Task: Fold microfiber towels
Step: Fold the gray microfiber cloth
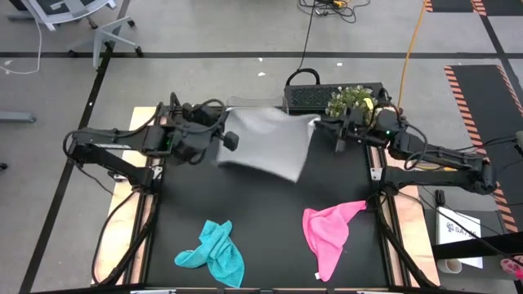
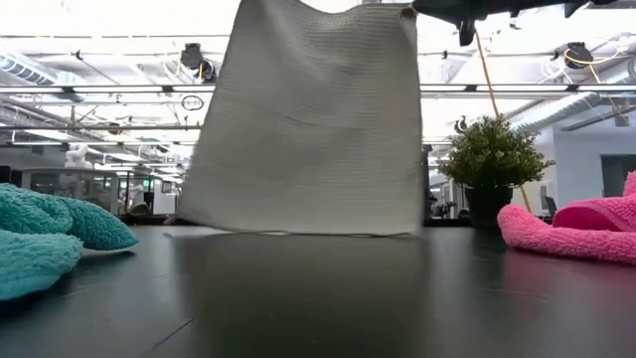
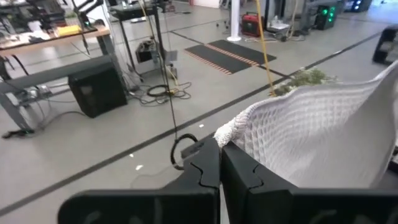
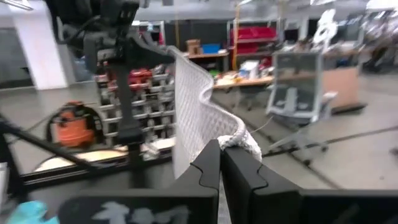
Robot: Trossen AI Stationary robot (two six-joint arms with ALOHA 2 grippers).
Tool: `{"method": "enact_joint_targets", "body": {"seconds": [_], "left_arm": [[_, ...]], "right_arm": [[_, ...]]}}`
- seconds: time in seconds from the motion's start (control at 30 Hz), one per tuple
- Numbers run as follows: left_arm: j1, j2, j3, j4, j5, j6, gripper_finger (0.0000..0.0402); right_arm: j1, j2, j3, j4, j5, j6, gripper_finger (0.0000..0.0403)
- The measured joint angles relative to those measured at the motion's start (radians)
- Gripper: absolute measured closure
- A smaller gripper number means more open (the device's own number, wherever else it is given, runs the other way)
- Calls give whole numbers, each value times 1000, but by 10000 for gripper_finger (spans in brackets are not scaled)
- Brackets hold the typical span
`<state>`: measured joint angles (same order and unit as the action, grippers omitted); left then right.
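— So where's the grey towel (image 1: pixel 265 145)?
— Up at twelve o'clock, stretched between the left tool (image 1: pixel 222 131) and right tool (image 1: pixel 327 124), both clamped on its corners, bottom edge brushing the table (image 1: pixel 270 212).

Both dark six-joint arms reach inward from opposite sides, raised above the surface toward its far edge. The left hand (image 3: pixel 220 163) has its two dark fingers pressed together, pinching a cloth corner. The right hand (image 4: pixel 220 163) is likewise clamped tight on the opposite corner.
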<state>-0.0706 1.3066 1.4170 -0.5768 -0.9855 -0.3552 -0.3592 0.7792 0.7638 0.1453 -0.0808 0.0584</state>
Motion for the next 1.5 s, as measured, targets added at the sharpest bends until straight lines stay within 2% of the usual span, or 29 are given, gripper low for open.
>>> {"method": "enact_joint_targets", "body": {"seconds": [0.2,0.33,0.43,0.6,0.8,0.9,1.0,1.17,1.33,1.5], "left_arm": [[66,1,0,81,20,110,401],[101,1,0,151,27,206,401],[123,1,0,158,72,212,401],[131,1,0,69,119,153,401],[112,1,0,-191,194,-88,401],[80,2,0,-270,216,-161,401],[60,9,0,-276,190,-154,401],[76,8,0,-171,173,-63,401],[109,5,0,-14,173,90,401],[142,-37,0,109,172,213,401]], "right_arm": [[-90,16,100,-26,-82,-95,403],[-145,48,166,-106,-126,-128,403],[-168,85,197,-158,-171,-126,403],[-164,137,201,-269,-214,-113,403],[-106,164,201,-377,-263,-45,403],[-58,164,201,-393,-265,-21,403],[-25,164,201,-390,-227,-42,403],[-40,163,208,-330,-128,-127,403],[-84,162,305,-335,-128,-223,403],[-118,162,451,-433,-128,-304,403]]}}
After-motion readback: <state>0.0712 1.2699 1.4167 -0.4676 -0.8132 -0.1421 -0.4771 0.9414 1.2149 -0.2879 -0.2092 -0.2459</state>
